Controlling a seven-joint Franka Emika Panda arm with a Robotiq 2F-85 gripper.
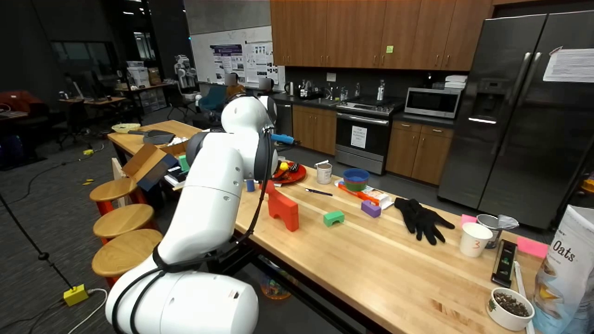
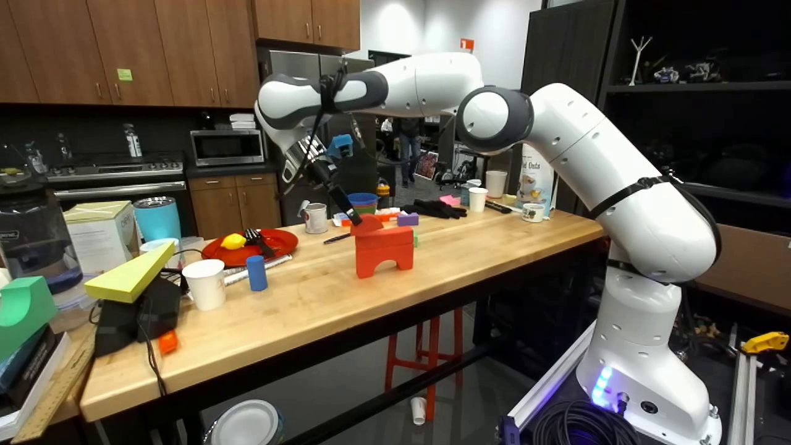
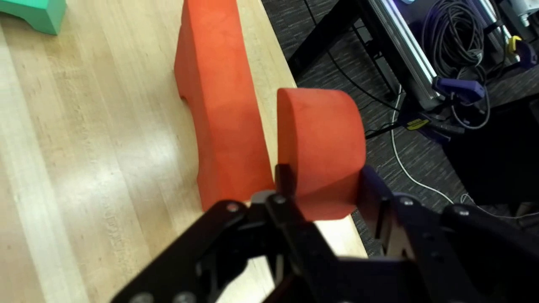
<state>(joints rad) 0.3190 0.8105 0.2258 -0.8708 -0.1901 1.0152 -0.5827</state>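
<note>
My gripper (image 3: 325, 179) is shut on a red half-round block (image 3: 326, 134), its fingers pressing the two flat sides. In an exterior view this block (image 2: 367, 224) appears at the upper end of a standing red arch (image 2: 384, 250). From the wrist the arch (image 3: 225, 113) lies just left of the held block, with a strip of tabletop showing between them. Whether the two touch is unclear. The arm hides most of the gripper in an exterior view, where the red arch (image 1: 284, 211) stands near the table's edge.
A green arch block (image 1: 334, 218) and a purple block (image 1: 371, 208) lie beyond the red arch. A blue cylinder (image 2: 256, 273) and white cup (image 2: 205, 284) stand toward one end, near a red plate (image 2: 284, 241). Black gloves (image 1: 420, 218) rest farther along the wooden table (image 1: 371, 264).
</note>
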